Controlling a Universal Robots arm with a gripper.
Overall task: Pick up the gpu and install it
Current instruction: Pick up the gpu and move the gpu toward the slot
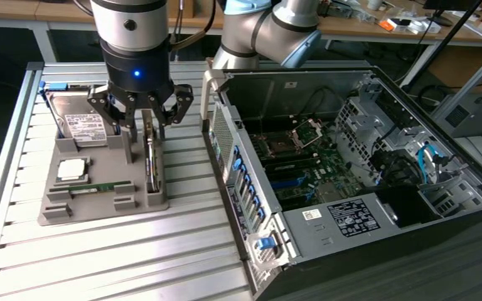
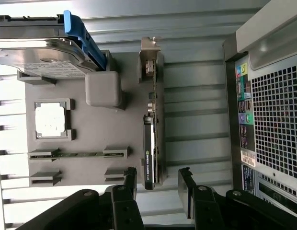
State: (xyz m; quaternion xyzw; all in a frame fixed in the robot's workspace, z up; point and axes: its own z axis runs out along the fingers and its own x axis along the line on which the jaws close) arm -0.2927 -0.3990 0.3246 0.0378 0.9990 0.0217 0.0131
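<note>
A ribbed metal table [image 1: 123, 251] of pale slats fills the foreground; at its far side stands a work bench [image 1: 366, 28] strewn with small gear, and a dark floor lies off the table's edge on the exterior view's left.

The gripper [image 1: 143, 122] [image 2: 158, 175] hangs over the far half of a grey parts tray [image 1: 98, 210] [image 2: 119, 129]; its fingers [image 2: 131, 178] are spread wide, one on each side of the gpu [image 1: 151, 164] [image 2: 148, 148], with a gap showing on both sides in the wrist view; nothing is grasped.

The gpu stands on its long edge in a slot along the tray's edge that faces the computer case [image 1: 291, 88] [image 2: 278, 110], its silver bracket at the tray's far end.

In the tray's near half a RAM stick [image 1: 98, 187] [image 2: 76, 154] lies in its groove; beyond it a CPU [image 1: 72, 168] [image 2: 50, 120] sits in a square pocket; at the tray's far corner, away from the case, a hard drive [image 1: 86, 122] [image 2: 38, 52] leans in its cradle.

The case lies open just beside the tray on the exterior view's right; inside it are a motherboard [image 1: 308, 169], cables and a labelled power supply [image 1: 346, 216].
</note>
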